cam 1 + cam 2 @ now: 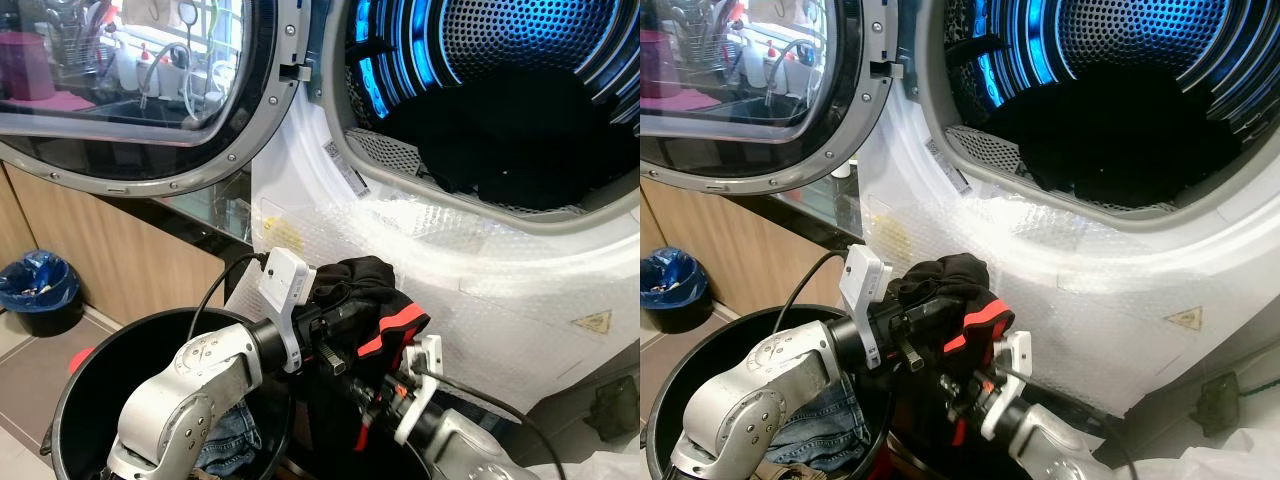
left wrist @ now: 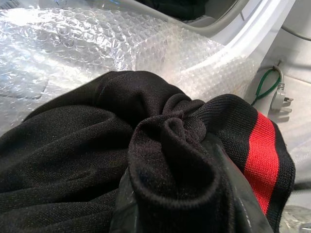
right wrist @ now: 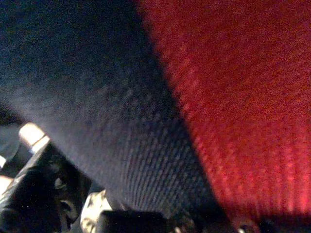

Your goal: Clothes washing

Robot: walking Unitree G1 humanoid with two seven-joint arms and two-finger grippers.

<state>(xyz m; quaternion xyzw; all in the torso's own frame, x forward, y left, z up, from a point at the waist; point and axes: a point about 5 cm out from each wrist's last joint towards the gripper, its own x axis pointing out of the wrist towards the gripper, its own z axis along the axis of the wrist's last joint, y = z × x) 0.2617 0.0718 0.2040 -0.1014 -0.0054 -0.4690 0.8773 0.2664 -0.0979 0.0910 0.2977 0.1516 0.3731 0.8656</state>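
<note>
A black garment with a red stripe (image 1: 365, 285) is bunched up in front of the washing machine, just below its open drum (image 1: 500, 60). My left gripper (image 1: 345, 315) is shut on it, and the cloth folds over its fingers (image 2: 233, 194) in the left wrist view. My right gripper (image 1: 375, 405) sits right in front of the hanging cloth, its fingers in plain view. The right wrist view is pressed against the black and red fabric (image 3: 204, 97). Dark clothes (image 1: 510, 150) lie inside the blue-lit drum.
The round door (image 1: 140, 90) stands open to the left. Bubble wrap (image 1: 480, 270) covers the machine's front. A black basket (image 1: 80, 400) below my arms holds jeans (image 1: 225, 445). A small bin with a blue bag (image 1: 38, 290) stands at far left by wooden cabinets.
</note>
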